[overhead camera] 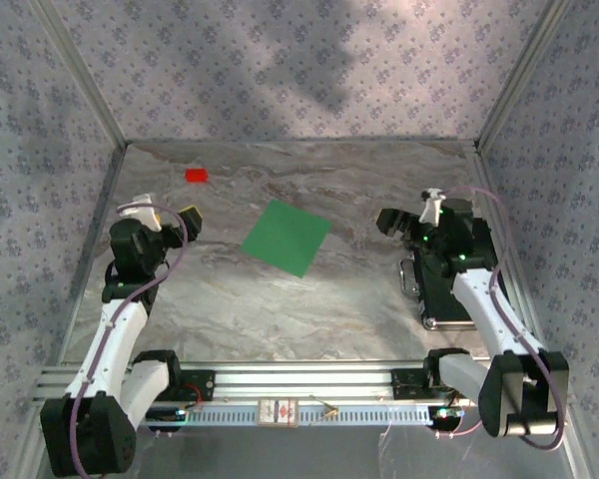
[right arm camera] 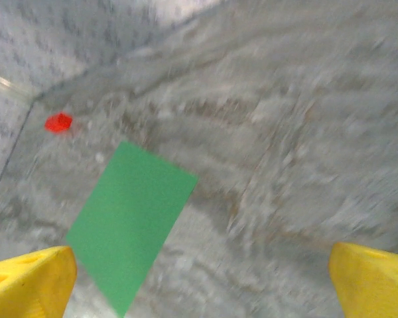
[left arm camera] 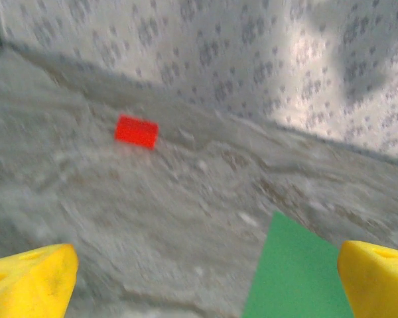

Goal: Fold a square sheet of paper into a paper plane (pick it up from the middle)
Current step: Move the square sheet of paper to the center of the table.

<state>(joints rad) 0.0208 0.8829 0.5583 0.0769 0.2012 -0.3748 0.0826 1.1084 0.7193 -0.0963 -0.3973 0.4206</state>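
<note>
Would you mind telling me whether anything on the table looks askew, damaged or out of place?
The square sheet of paper lies flat, rotated askew to the table edges; a small red block sits apart near the far left. Nothing looks damaged or spilled.

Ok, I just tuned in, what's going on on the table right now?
Nothing is being handled yet. The bright green square sheet of paper lies flat and unfolded on the grey marbled table, between the two arms. The left claw and the right claw are both open and empty, one on each side of the sheet and clear of it. A small red block sits apart from the paper, towards the far left corner.
</note>
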